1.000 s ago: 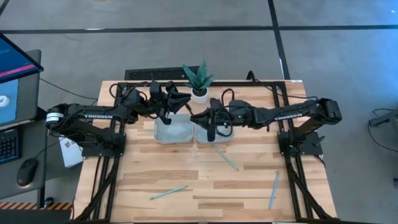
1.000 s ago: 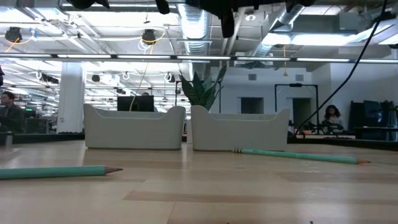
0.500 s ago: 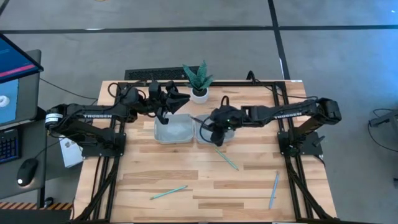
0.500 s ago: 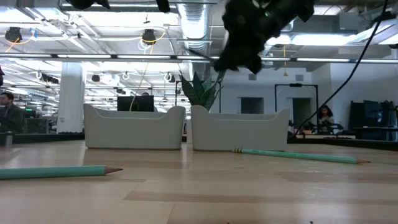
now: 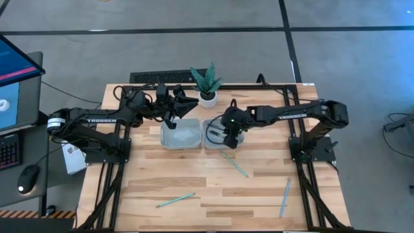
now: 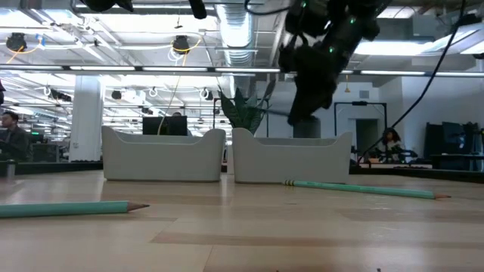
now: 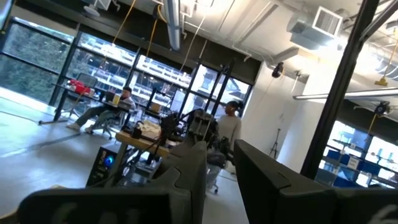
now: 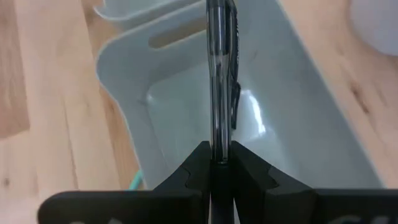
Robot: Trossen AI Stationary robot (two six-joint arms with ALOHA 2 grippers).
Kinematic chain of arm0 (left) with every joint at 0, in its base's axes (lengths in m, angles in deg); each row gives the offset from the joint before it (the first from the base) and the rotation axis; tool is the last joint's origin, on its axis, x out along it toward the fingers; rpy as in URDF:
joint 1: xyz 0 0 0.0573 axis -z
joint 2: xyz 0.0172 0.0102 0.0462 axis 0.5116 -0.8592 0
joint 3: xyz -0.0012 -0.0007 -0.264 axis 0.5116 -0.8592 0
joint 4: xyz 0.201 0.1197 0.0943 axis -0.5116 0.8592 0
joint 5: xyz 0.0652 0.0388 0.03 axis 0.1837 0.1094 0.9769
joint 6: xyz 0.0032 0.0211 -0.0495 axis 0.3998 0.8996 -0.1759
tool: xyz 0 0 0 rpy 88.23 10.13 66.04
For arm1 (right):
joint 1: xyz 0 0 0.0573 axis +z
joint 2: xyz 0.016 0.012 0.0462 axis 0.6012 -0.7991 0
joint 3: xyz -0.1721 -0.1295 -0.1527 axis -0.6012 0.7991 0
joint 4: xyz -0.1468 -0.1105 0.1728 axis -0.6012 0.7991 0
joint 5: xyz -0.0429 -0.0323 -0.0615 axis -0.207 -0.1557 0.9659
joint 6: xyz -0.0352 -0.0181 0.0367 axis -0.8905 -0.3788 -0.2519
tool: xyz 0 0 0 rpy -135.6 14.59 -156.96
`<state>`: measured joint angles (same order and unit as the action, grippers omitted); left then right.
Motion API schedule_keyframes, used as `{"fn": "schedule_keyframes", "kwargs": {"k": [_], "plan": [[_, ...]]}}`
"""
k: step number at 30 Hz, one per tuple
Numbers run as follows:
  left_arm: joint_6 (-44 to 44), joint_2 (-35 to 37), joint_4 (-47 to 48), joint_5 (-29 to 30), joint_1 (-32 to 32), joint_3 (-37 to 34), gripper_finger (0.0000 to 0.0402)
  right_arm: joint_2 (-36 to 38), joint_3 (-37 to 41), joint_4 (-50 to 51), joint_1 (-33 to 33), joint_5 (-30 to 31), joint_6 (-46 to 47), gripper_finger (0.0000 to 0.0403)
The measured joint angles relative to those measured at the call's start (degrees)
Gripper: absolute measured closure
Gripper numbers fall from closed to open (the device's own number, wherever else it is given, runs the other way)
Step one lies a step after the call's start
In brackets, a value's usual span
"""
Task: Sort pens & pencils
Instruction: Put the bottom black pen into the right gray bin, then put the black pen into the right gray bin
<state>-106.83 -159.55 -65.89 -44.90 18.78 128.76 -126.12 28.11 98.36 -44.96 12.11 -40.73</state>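
Pen (image 8: pixel 219 81), thin and clear-bodied with a dark core, is pinched between the right gripper's (image 8: pixel 217 163) jaws, which are closed tight on it. It sticks straight out past the fingertips, above the inside of the right tray (image 8: pixel 292 112). In the high view the right gripper (image 5: pixel 231 131) hangs over that tray (image 5: pixel 222 143), the right one of two light grey trays set side by side at the worktop's middle back. In the low view it (image 6: pixel 314 72) is above the tray rim (image 6: pixel 291 159), not touching.

Three pencils, light teal, all loose on the worktop (image 5: pixel 194 181): one (image 5: pixel 233 163) just in front of the right tray, lying diagonal; one (image 5: pixel 174 200) near the front edge, left of centre; one (image 5: pixel 284 197) near the front right, well apart from the others. The low view shows the front-left one (image 6: pixel 72 208) and the one by the tray (image 6: pixel 367 189) lying flat.

Left tray (image 5: pixel 180 136) looks empty, though the left arm covers part of its back rim.

Left gripper (image 5: pixel 171 107) waits raised over the back of the left tray; from its wrist view the jaws (image 7: pixel 217 163) stand narrowly apart with nothing between them.

Small potted plant (image 5: pixel 206 83) sits behind the trays. People at desks show in the room beyond.
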Motion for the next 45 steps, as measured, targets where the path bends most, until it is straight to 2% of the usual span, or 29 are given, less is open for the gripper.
{"fn": "schedule_keyframes", "kwargs": {"k": [6,12,32,39,45], "plan": [[0.0,0.0,0.2,0.0,0.0,0.0,0.0328,-6.7,0.0,-0.3,-0.3,-0.3,-1.7,0.0338],[-0.2,0.0,1.5,0.0,0.0,0.0,0.0328,-9.8,0.0,-0.6,-1.4,-0.2,-1.7,0.0334],[0.0,0.0,1.4,0.6,0.0,0.0,0.0328,-10.5,0.0,0.0,-1.4,-0.3,-1.7,0.0318],[0.0,0.0,1.7,0.6,0.0,0.0,0.0328,-10.5,-0.4,0.6,-1.4,-0.3,-1.7,0.0275],[0.5,0.0,2.5,0.6,0.0,0.0,0.0328,-10.5,-6.2,8.0,-1.4,0.0,-1.7,0.0225]]}}
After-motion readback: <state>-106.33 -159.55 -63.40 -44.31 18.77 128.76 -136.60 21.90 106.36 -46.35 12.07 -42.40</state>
